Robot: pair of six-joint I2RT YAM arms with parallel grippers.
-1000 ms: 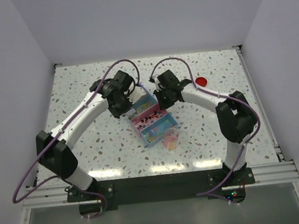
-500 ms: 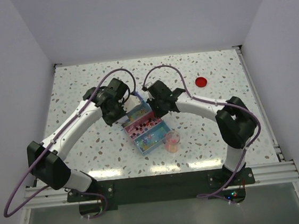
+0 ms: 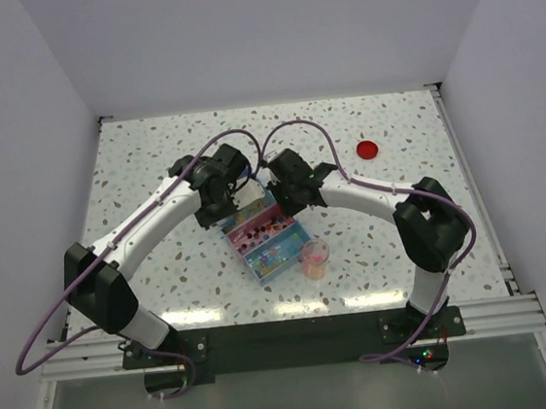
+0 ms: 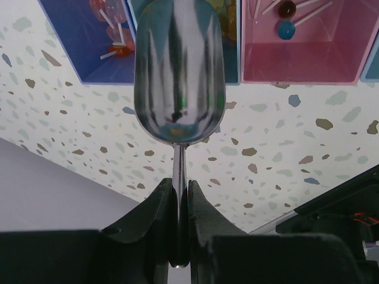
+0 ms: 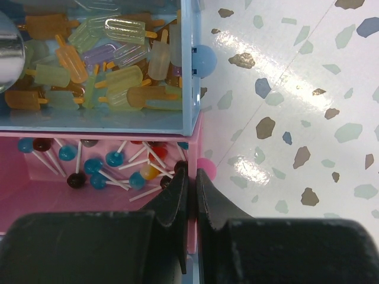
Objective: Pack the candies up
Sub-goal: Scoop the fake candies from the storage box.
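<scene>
The left pincer (image 4: 179, 188) is clamping a metal scoop (image 4: 179, 71) by its handle. The right pincer (image 5: 189, 177) is pinching the pink box (image 5: 47, 195) by its wall, with the candies (image 5: 114, 158) lying inside, just left of its fingers.

no readable text or labels anywhere

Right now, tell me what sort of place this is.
Probably a robotics lab test cell: plain white walls box in a speckled terrazzo-pattern tabletop, two white-and-black robot arms stand on an aluminium frame rail, with pink and blue plastic candy trays staged between.
</scene>
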